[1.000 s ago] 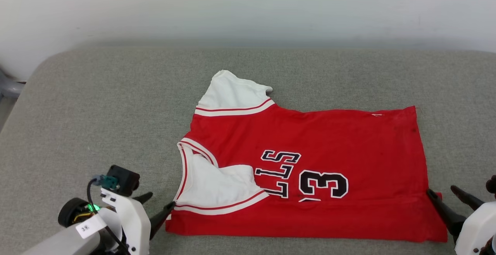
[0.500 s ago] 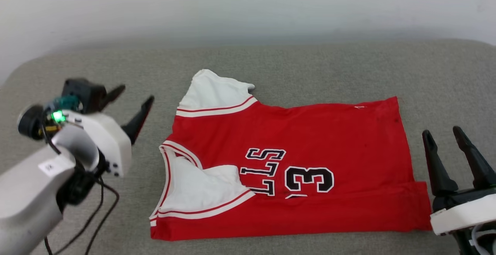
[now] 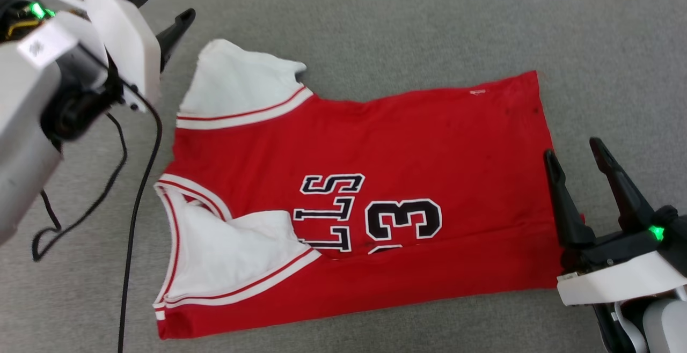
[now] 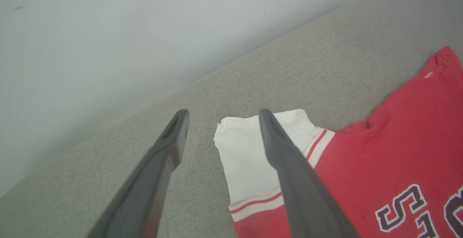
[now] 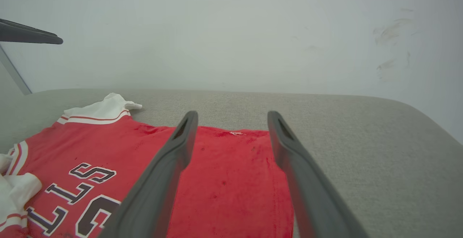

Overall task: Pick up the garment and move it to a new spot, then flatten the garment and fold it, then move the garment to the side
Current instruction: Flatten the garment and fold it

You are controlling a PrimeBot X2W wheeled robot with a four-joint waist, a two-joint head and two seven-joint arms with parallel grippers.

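The garment (image 3: 408, 133) lies spread front-up on the grey padded surface (image 3: 402, 26), collar to the left and hem to the right. Its near edge is folded over, covering part of the letters and the digit next to the "3". One white sleeve (image 3: 236, 82) points away; the other (image 3: 225, 256) lies folded onto the chest. My left gripper (image 3: 163, 5) hovers open just left of the far sleeve (image 4: 249, 147), holding nothing. My right gripper (image 3: 572, 149) stands open beside the hem, above the garment's right edge (image 5: 224, 180), also holding nothing.
A black cable (image 3: 131, 192) hangs from my left arm and trails over the padded surface beside the collar. A pale wall (image 5: 231, 32) rises behind the surface. The surface's rounded edge (image 5: 427, 115) falls away at the right. Bare padding lies beyond the garment.
The camera has tilted down. My left gripper has risen from the garment's near left corner to beside the far sleeve. My right gripper has left the near hem corner and lifted.
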